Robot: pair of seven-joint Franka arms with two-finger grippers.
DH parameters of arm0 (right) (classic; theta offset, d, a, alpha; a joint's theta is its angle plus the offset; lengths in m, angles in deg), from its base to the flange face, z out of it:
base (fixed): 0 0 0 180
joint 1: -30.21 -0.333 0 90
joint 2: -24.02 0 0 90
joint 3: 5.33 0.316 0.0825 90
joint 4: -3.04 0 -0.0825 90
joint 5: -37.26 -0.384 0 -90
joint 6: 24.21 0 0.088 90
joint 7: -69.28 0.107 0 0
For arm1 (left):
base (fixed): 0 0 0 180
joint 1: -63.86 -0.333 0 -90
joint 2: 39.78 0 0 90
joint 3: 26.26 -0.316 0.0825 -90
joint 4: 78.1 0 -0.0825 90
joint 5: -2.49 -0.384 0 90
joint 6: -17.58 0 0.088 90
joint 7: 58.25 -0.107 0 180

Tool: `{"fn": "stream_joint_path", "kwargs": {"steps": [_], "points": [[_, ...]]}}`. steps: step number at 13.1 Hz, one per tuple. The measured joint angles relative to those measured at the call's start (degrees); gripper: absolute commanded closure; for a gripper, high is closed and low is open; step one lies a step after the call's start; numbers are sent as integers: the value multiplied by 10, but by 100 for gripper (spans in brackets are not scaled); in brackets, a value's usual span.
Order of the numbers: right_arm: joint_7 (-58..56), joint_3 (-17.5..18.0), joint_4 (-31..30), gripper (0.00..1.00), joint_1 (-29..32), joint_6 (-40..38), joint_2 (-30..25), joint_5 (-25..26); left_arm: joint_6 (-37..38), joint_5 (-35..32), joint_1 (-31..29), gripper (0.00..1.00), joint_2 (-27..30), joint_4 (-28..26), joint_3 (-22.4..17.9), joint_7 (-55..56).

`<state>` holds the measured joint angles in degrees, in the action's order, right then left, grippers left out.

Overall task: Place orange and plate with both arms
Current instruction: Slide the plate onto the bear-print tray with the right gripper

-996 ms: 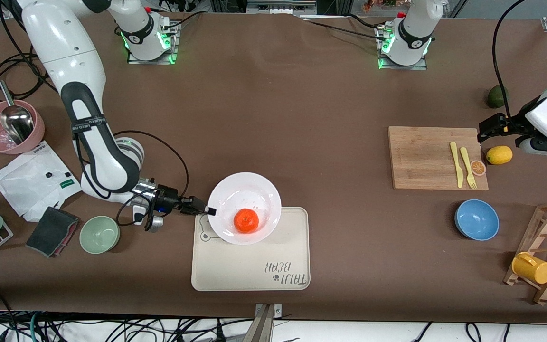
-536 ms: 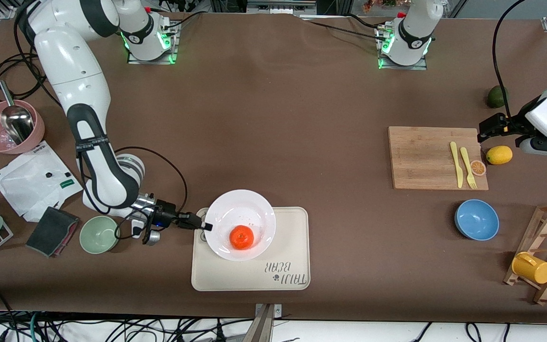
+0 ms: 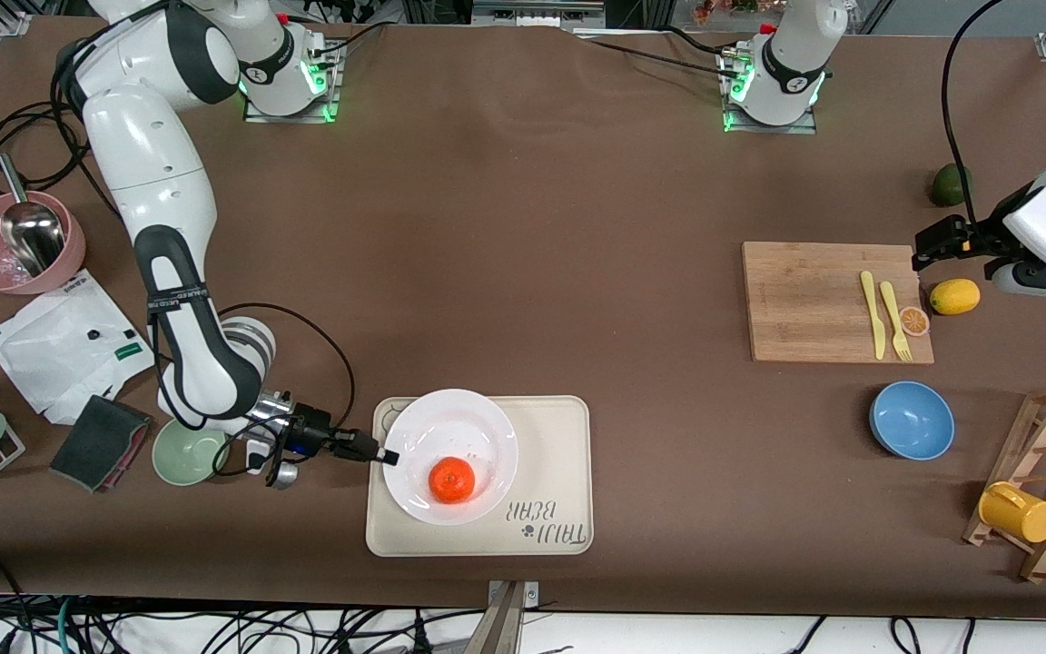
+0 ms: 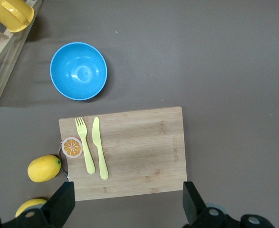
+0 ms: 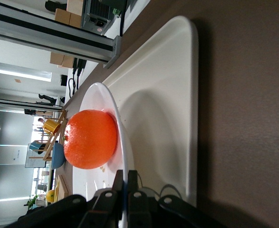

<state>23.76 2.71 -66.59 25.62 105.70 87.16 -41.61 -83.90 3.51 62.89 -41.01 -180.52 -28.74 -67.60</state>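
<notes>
plate (image 3: pixel 450 457) with orange (image 3: pixel 451 480) moved onto tray (image 3: pixel 559 472), right tool (image 3: pixel 389 457) clamping its rim; left tool (image 4: pixel 125 209) wide, waiting.

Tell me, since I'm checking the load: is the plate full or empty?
Not empty: one orange lies in the plate, which the shut right claw grips by its rim over the tray.

Glossy orange (image 3: pixel 451 480) sits in white plate (image 3: pixel 423 427).

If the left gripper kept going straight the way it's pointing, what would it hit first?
Probably the cutting board: the open left gripper points straight down over its edge, with nothing between them. The exact landing spot is uncertain.
</notes>
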Motion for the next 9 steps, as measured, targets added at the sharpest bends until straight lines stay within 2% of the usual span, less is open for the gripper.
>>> {"fn": "stream_joint_path", "kwargs": {"steps": [3, 4, 5, 6, 8, 9], "points": [[0, 1, 5, 100, -1, 0, 5, 0, 1, 0, 0, 0, 0, 0, 0, 0], [0, 1, 5, 83, -1, 0, 5, 0, 1, 0, 0, 0, 0, 0, 0, 0], [0, 1, 5, 61, -1, 0, 6, 0, 1, 0, 0, 0, 0, 0, 0, 0], [0, 1, 5, 49, -1, -1, 6, 0, 1, 0, 0, 0, 0, 0, 0, 0], [0, 1, 5, 0, -1, -1, 6, 0, 1, 0, 0, 0, 0, 0, 0, 0], [0, 1, 5, 0, -1, -2, 7, 0, 1, 0, 0, 0, 0, 0, 0, 0]]}}
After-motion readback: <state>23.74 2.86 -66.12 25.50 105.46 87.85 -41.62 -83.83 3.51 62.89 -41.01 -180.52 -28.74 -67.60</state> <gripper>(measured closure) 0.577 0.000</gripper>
